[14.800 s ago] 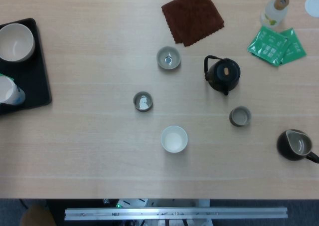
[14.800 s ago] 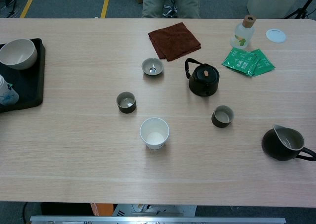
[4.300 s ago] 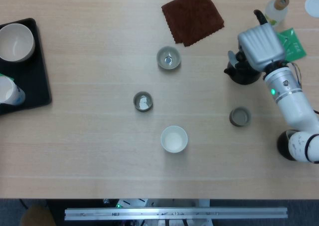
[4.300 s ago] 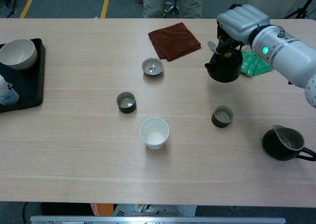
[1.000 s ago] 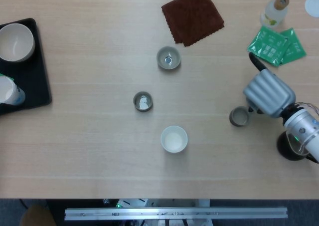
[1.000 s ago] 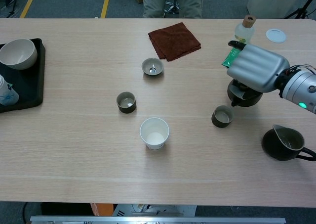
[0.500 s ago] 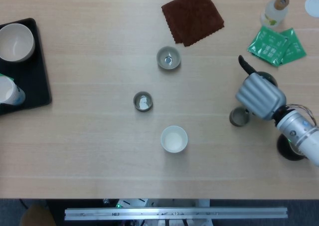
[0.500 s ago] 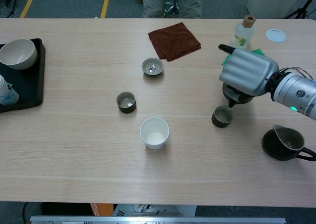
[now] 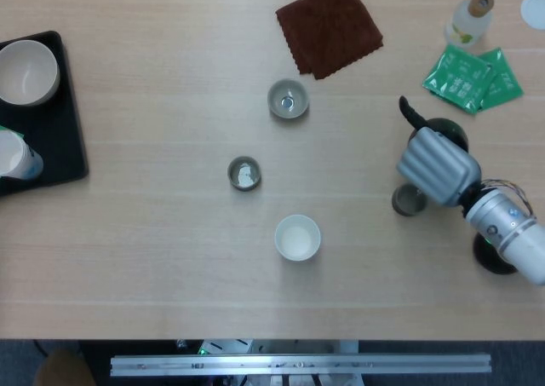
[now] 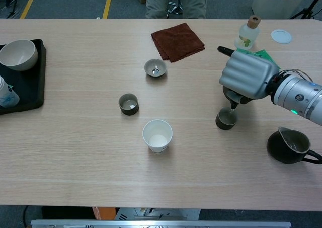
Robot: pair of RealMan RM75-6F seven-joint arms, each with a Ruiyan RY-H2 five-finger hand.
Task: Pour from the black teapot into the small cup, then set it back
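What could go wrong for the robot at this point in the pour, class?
1. The right hand hides most of the black teapot, so the tilt is hard to judge; the small dark cup may overflow.
2. The spout sits at the cup's rim; a slight drift could spill onto the wooden table.

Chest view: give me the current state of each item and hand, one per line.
right hand: holds the black teapot
black teapot: lifted, tipped, spout over small cup
small cup: upright on table
white cup: upright
dark pitcher: upright, untouched
brown cloth: lying flat
left hand: not in view
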